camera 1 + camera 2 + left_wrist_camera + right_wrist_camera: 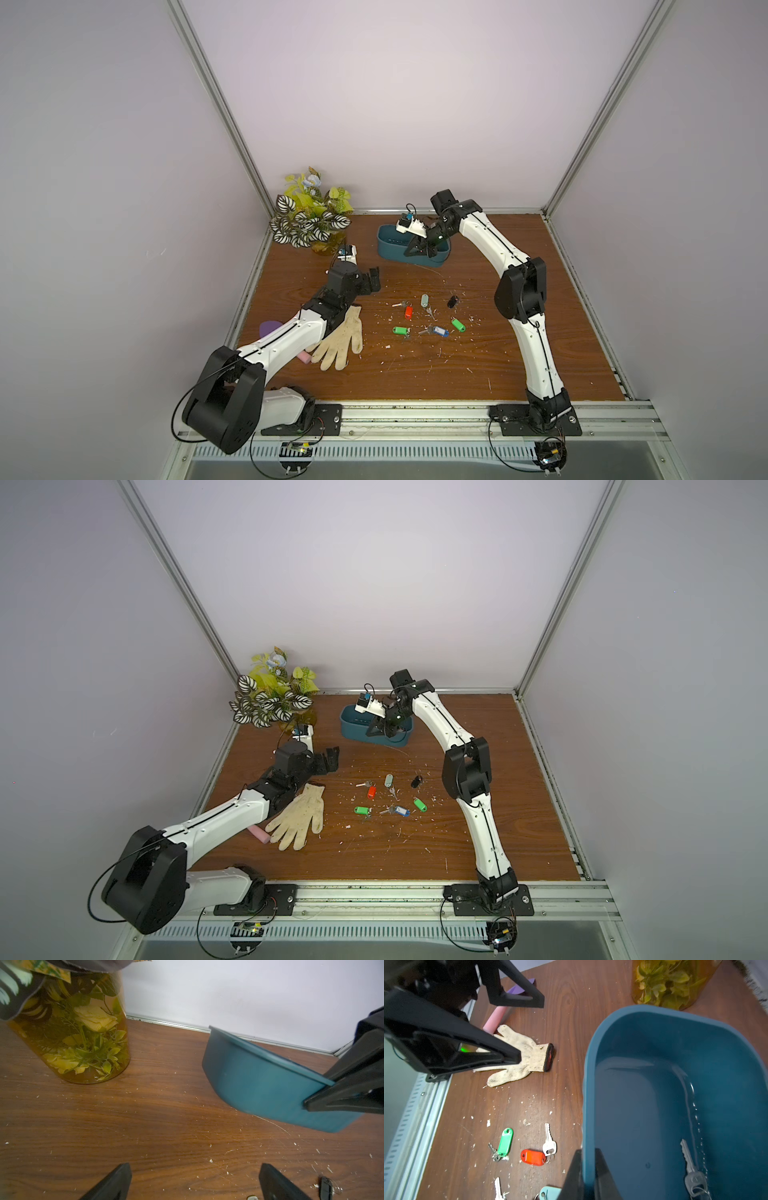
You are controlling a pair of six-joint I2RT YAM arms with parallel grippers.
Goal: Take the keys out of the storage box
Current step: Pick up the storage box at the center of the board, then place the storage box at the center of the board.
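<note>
The dark teal storage box (392,249) (355,729) is held up over the back of the wooden table. My right gripper (588,1153) (419,249) is shut on the box's near long wall, one finger inside and one outside. One silver key (689,1163) lies inside the box against its far wall. Several keys lie on the table in front: red tag (409,311), grey tag (424,300), black tag (452,301), two green tags (458,324), blue tag (439,331). My left gripper (376,278) (194,1169) hangs open to the left of the box, holding nothing.
An amber jar of artificial plants (311,220) stands at the back left. A white work glove (340,340), a pink cylinder (303,356) and a purple piece (268,328) lie under the left arm. White crumbs are scattered around the keys.
</note>
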